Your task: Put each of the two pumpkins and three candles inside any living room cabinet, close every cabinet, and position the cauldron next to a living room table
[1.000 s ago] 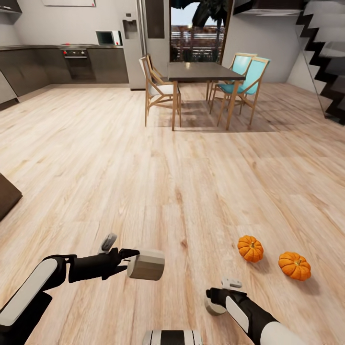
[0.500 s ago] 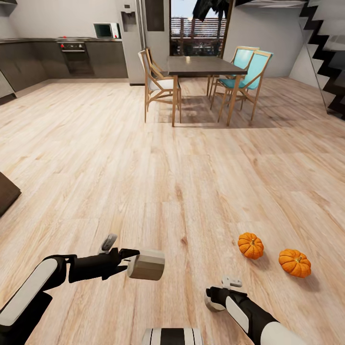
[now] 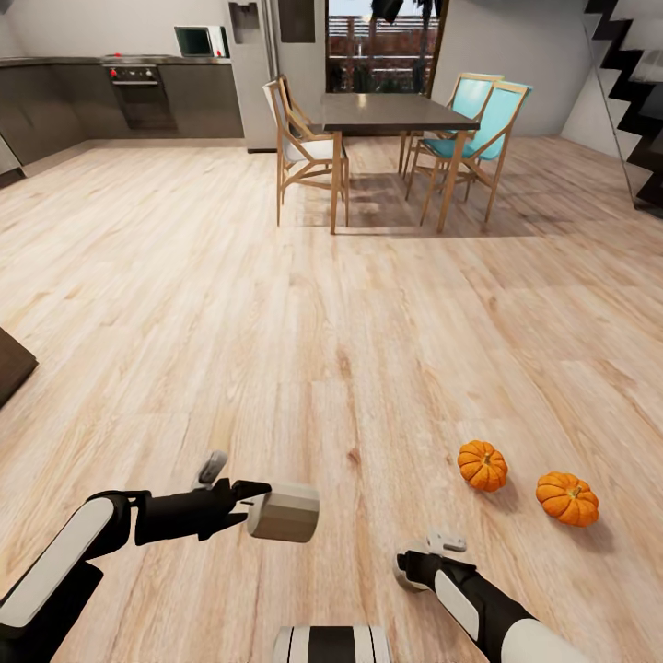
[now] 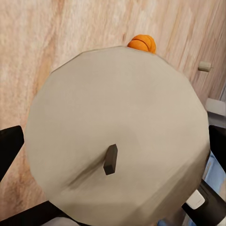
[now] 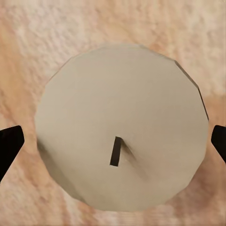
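Compared with one second ago, the whole head view has shifted: the dining table [image 3: 398,112] and its chairs sit higher in the picture, and the kitchen units are cut off more by the top edge. This indicates camera movement, not movement of the furniture. Both arms hold the same pose relative to the view, and the left one keeps its load.

The left gripper [image 3: 261,506] is clamped on a pale candle [image 3: 284,511], held on its side above the wood floor [image 3: 276,304]. In the left wrist view the candle's flat end and dark wick [image 4: 110,159] hide most of the gripper.

The right gripper [image 3: 414,573] is open around a second candle [image 5: 121,127]. In the head view that candle is largely hidden behind the wrist; only a pale edge [image 3: 403,582] is visible.

Two pumpkins lie on the floor ahead of the right arm: the nearer pumpkin [image 3: 482,464] and the farther pumpkin [image 3: 567,498], close together but apart. One pumpkin [image 4: 142,44] appears past the candle rim in the left wrist view.

A dark brown corner [image 3: 13,361] is cut off at the left edge; its identity cannot be determined.
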{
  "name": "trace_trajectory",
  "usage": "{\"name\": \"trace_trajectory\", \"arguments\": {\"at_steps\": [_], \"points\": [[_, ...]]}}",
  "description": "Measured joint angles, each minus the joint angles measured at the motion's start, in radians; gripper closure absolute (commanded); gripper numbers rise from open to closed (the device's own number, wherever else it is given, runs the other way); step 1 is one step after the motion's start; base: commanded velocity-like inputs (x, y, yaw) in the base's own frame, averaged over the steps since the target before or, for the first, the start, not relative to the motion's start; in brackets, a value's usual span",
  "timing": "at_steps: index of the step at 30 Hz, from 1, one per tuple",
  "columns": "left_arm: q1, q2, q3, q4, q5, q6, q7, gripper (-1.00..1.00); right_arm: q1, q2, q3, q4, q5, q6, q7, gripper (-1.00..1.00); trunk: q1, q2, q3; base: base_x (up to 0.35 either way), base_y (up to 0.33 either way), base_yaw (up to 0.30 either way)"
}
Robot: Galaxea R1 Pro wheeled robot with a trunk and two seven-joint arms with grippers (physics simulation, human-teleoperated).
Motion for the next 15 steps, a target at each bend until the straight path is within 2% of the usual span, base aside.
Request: {"name": "trace_trajectory", "arguments": {"at_steps": [7, 11, 15], "points": [[0.0, 0.0, -0.001, 0.0, 0.001, 0.0, 0.0, 1.0, 0.0, 0.001, 0.0, 0.003, -0.001, -0.015, 0.0, -1.0, 0.0, 0.0, 0.0, 0.0, 0.0, 0.0], [0.0, 0.0, -0.001, 0.0, 0.0, 0.0, 0.0, 1.0, 0.0, 0.001, 0.0, 0.003, -0.002, -0.016, 0.0, -1.0, 0.002, -0.001, -0.015, 0.0, 0.0, 0.0], [0.0, 0.0, -0.001, 0.0, 0.0, 0.0, 0.0, 1.0, 0.0, 0.001, 0.0, 0.003, -0.002, -0.017, 0.0, -1.0, 0.002, -0.001, -0.015, 0.0, 0.0, 0.0]]}}
